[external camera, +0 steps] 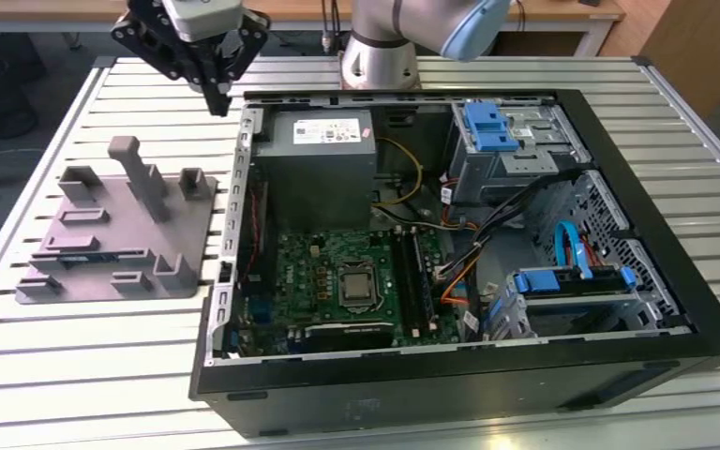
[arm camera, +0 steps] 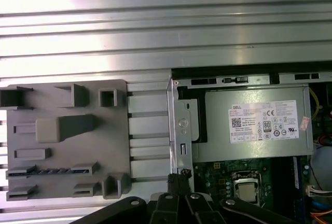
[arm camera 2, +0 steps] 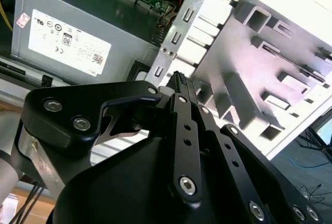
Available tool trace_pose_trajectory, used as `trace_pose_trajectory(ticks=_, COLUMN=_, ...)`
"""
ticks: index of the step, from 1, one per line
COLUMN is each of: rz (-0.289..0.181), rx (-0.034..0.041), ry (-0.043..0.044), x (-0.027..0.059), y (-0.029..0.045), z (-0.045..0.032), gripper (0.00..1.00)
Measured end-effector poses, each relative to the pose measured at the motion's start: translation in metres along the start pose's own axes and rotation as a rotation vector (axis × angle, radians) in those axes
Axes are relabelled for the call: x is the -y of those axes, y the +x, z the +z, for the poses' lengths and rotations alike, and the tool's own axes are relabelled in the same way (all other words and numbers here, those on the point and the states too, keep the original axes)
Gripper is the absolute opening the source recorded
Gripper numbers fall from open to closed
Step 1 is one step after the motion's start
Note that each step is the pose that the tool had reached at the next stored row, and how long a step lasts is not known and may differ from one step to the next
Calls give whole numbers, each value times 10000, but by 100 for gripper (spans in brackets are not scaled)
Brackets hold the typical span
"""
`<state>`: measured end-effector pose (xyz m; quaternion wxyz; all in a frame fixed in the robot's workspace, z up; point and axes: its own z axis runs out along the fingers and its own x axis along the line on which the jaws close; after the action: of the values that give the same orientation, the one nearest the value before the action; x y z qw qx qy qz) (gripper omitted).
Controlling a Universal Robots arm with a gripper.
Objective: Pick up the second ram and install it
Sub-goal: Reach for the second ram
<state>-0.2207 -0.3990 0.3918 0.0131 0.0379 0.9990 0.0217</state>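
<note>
Exterior view, its left to its right.

- Slatted metal counter (external camera: 35, 347) carries the grey plastic holder (external camera: 116, 234). Its posts are upright and a thin memory stick stands in its long slot.
- Gripper (external camera: 218, 101) hangs above the counter between the holder and the back corner of the open computer case (external camera: 460, 375). It touches neither. In both wrist views the fingertips (arm camera 2: 179, 79) are pressed together, so it is closed, with nothing seen between them.
- Inside the case: power supply (external camera: 316, 150), then motherboard (external camera: 304, 272) with processor (external camera: 357, 286). The narrow black memory slots (external camera: 420, 281) lie just beside the processor.
- Second ram: it is the stick standing in the holder's long slot.

Handling judgement: the stick should be light, stiff, thin and brittle, with smooth faces that could slip. Best held across the flat faces near the upper long edge, clear of the contact edge. It must be kept square to the slot, since a tilted push risks cracking it.
</note>
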Motion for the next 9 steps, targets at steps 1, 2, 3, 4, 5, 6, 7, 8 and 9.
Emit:
trace_pose_trajectory(ticks=1, rz=0, rx=0, ry=0, x=2, y=29, z=0, gripper=10)
trace_pose_trajectory(ticks=2, rz=1, rx=0, ry=0, x=4, y=57, z=0, gripper=10)
trace_pose_trajectory(ticks=3, rz=1, rx=0, ry=0, x=6, y=85, z=0, gripper=10)
trace_pose_trajectory(ticks=4, rz=0, rx=0, ry=1, x=8, y=113, z=-1, gripper=10)
trace_pose_trajectory(ticks=5, rz=0, rx=0, ry=0, x=11, y=140, z=-1, gripper=10)
trace_pose_trajectory(ticks=6, rz=-1, rx=0, ry=0, x=13, y=164, z=-1, gripper=10)
trace_pose_trajectory(ticks=7, rz=-1, rx=0, ry=0, x=14, y=188, z=-1, gripper=10)
trace_pose_trajectory(ticks=8, rz=0, rx=0, ry=0, x=16, y=212, z=-1, gripper=10)
trace_pose_trajectory(ticks=9, rz=1, rx=0, ry=0, x=18, y=239, z=-1, gripper=10)
